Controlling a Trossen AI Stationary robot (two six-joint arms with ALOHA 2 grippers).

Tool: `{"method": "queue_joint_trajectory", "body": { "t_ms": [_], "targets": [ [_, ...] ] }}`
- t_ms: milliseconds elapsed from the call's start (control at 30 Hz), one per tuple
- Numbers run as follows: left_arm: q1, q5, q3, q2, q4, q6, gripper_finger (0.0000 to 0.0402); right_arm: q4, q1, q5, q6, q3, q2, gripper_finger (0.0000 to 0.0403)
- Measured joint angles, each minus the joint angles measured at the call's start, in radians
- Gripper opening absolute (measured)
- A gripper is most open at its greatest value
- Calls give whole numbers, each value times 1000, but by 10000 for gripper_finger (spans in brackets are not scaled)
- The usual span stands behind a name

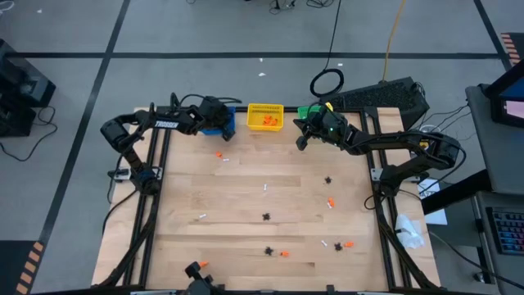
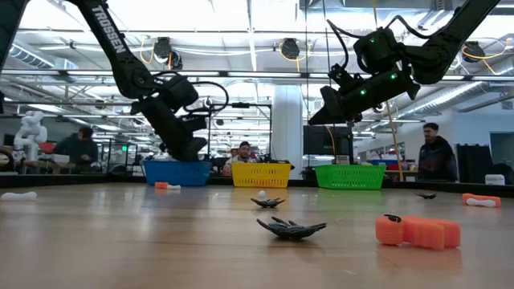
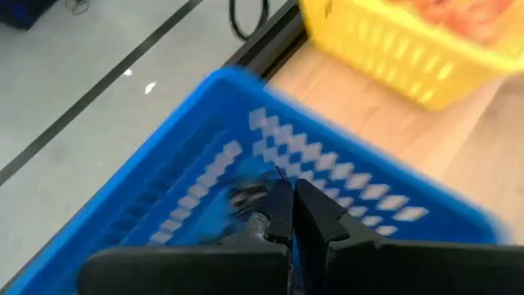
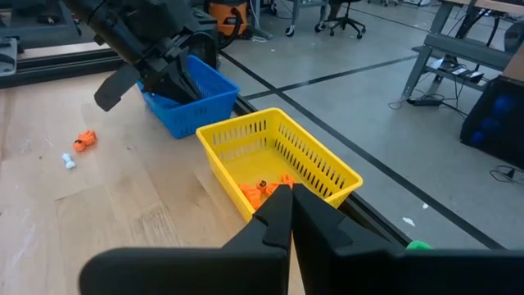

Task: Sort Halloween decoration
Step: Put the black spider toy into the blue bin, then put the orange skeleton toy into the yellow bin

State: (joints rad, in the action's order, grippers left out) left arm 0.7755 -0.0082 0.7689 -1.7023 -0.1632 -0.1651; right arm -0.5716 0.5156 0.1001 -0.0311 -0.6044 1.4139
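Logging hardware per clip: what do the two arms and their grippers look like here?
Both arms are dark, jointed, with black cables looping along their links. The left arm carries white TROSSEN lettering, readable in the high and low views. The right arm shows small green lights near its wrist. The left gripper and right gripper each end in two dark, tapered, wedge-shaped fingers.

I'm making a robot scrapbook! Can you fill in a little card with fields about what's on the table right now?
left gripper: shut, over the blue bin
right gripper: shut, raised beside the green bin
yellow bin: between the blue and green ones, orange trinkets inside
table: black, orange and white trinkets scattered on it
nearest in low view: black spidery trinket, orange trinket
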Motion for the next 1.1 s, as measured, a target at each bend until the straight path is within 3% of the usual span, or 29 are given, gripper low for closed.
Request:
{"method": "queue_joint_trajectory", "body": {
  "t_ms": [200, 367, 633, 900, 1100],
  "targets": [
    [-1, -101, 0, 0, 38, 2, 4, 0, 0, 0, 0, 0, 0, 2],
    [-7, -110, 0, 27, 50, -15, 30, 0, 0, 0, 0, 0, 0, 2],
    [-18, -120, 0, 191, 158, -64, 73, 0, 0, 0, 0, 0, 0, 2],
    [-100, -17, 0, 397, 441, -108, 21, 2, 0, 0, 0, 0, 0, 2],
    [-198, 71, -69, 439, 481, -110, 5, 2, -1, 0, 1, 0, 0, 2]
  ]
}}
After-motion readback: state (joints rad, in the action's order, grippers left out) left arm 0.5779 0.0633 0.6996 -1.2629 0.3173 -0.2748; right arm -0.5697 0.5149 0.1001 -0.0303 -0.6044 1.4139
